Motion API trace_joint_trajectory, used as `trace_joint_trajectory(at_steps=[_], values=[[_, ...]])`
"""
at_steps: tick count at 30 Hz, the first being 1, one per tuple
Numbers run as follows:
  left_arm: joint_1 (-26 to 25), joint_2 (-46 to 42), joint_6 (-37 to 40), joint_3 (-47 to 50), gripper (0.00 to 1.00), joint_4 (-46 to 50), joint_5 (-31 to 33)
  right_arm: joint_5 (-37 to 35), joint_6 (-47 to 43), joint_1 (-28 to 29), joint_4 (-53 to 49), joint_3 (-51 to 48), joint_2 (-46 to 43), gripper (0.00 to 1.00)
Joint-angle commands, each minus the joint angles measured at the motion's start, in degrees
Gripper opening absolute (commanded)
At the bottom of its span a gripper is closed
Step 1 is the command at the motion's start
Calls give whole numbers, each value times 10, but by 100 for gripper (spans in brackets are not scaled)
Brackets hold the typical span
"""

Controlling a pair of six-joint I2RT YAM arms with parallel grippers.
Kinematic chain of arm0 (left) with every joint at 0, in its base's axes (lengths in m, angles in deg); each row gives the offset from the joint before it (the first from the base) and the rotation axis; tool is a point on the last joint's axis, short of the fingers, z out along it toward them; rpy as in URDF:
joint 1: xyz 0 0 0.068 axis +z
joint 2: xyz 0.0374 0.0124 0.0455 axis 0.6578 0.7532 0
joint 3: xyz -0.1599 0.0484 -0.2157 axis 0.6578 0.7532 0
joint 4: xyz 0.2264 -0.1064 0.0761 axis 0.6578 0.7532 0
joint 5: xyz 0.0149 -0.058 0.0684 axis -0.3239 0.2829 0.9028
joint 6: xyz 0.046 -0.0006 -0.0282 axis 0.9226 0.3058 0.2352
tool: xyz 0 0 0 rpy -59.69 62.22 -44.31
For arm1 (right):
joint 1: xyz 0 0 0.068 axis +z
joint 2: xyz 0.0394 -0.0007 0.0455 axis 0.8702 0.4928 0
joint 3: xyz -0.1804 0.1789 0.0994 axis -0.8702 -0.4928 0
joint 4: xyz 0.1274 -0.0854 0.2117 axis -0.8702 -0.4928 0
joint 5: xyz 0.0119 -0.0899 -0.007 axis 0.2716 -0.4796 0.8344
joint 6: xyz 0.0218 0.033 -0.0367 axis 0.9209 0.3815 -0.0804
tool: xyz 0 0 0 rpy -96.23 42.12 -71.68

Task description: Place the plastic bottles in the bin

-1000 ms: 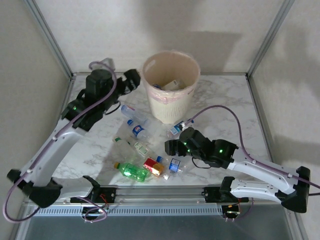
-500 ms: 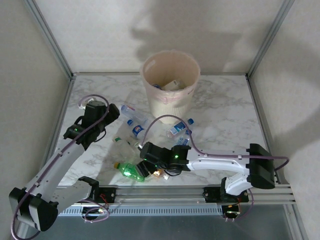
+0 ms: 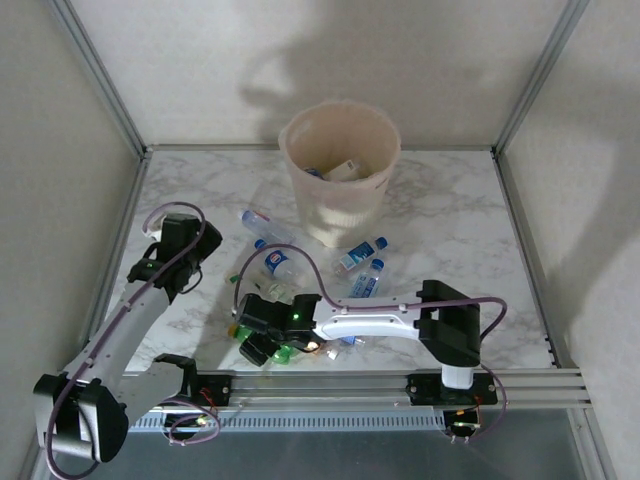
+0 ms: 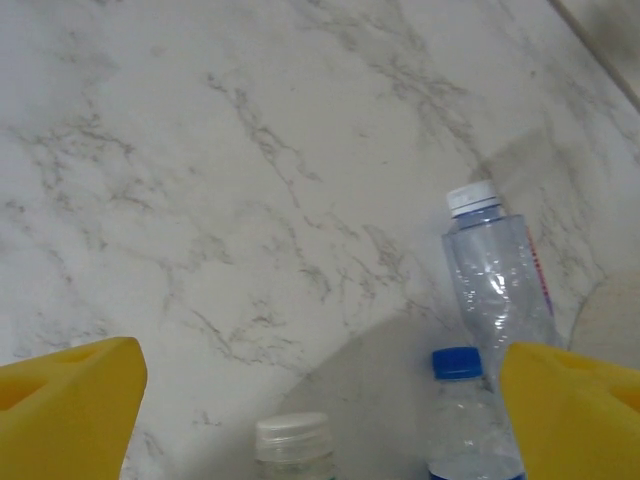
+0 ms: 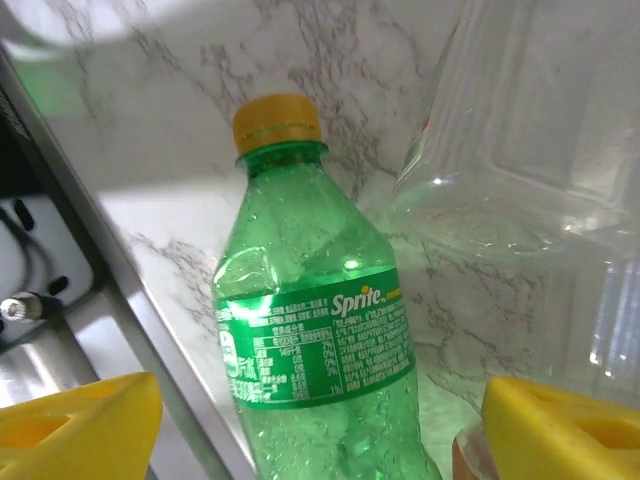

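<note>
The cream bin (image 3: 345, 205) stands at the back middle with some items inside. Clear plastic bottles (image 3: 263, 224) lie scattered on the marble in front of it, a blue-capped one (image 3: 275, 262) among them. My left gripper (image 3: 200, 245) is open, left of this cluster. Between its yellow fingers (image 4: 65, 410) I see a white-capped clear bottle (image 4: 497, 270), a blue-capped one (image 4: 462, 410) and a pale cap (image 4: 293, 445). My right gripper (image 3: 262, 338) is open low at the front edge. A green Sprite bottle (image 5: 310, 340) with a yellow cap lies between its fingertips (image 5: 565, 430).
The metal front rail (image 3: 330, 385) runs just beside the green bottle, also seen as a grey rail (image 5: 60, 280) in the right wrist view. A large clear bottle (image 5: 540, 180) lies right of the green one. More clear bottles (image 3: 362, 270) lie right of centre. Frame posts flank the table.
My right arm swung left across the front and came down over the green bottle. My left arm drew back from beside the bin toward the left side and lowered.
</note>
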Motion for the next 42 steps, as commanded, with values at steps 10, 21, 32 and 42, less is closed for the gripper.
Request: trace_joint_trajectory(at_steps=[10, 21, 32, 42], values=[[10, -18, -2, 13, 93, -19, -50, 9, -53, 7, -40, 59, 95, 83], [14, -29, -7, 13, 92, -17, -49, 3, -59, 4, -41, 73, 124, 66], [15, -26, -10, 0, 90, -13, -56, -35, -46, 5, -44, 83, 52, 56], [15, -28, -8, -20, 89, -4, -69, -128, -21, -9, -50, 79, -107, 54]])
